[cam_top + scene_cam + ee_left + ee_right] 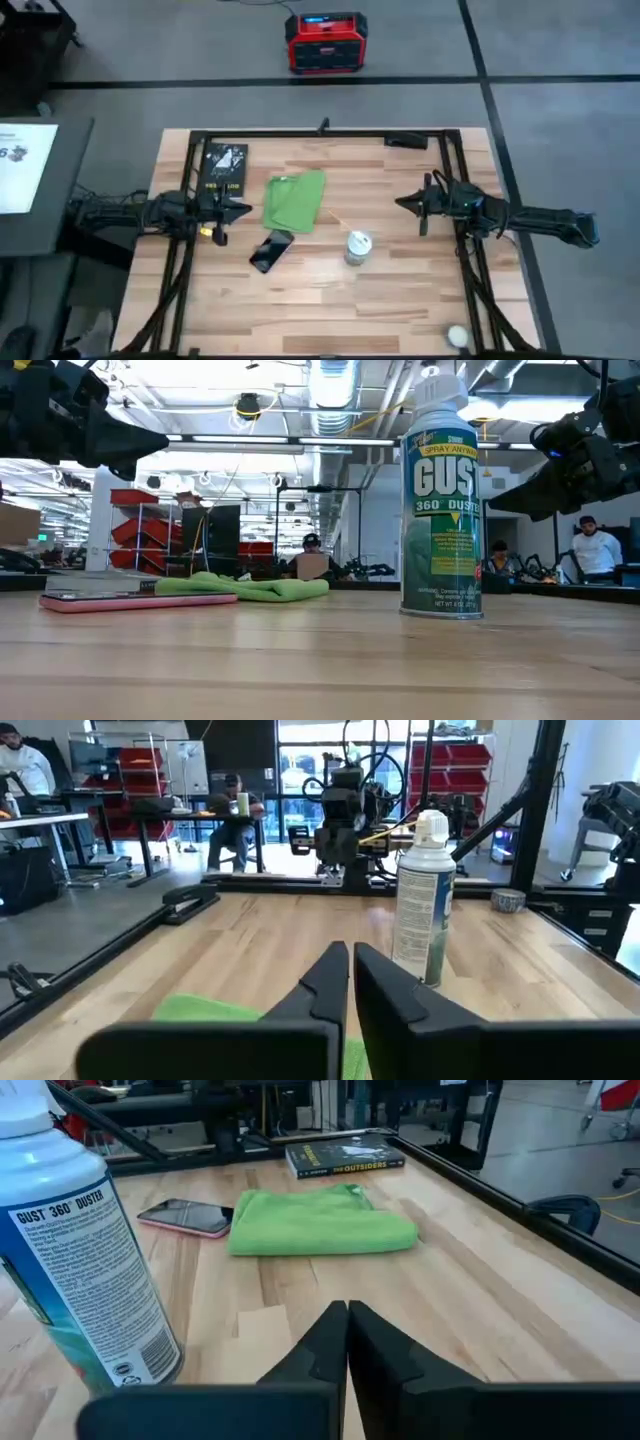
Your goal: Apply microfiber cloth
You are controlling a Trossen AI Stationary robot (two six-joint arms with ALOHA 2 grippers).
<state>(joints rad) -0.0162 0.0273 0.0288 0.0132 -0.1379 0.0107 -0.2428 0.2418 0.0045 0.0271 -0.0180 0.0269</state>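
Observation:
The lime-green microfiber cloth [295, 200] lies folded flat on the wooden table [400, 300], left of centre; it also shows in the right wrist view [320, 1222] and the low view [245, 586]. My left gripper [245, 209] hovers shut at the cloth's left edge, above the table [350, 960]. My right gripper [400, 203] hangs shut toward the table's right, well apart from the cloth [346, 1318]. Neither touches anything.
A phone [271, 250] in a pink case lies just near of the cloth. A duster spray can [358, 247] stands upright at table centre. A black book [224, 169] lies at far left. A black frame [320, 135] rims the table.

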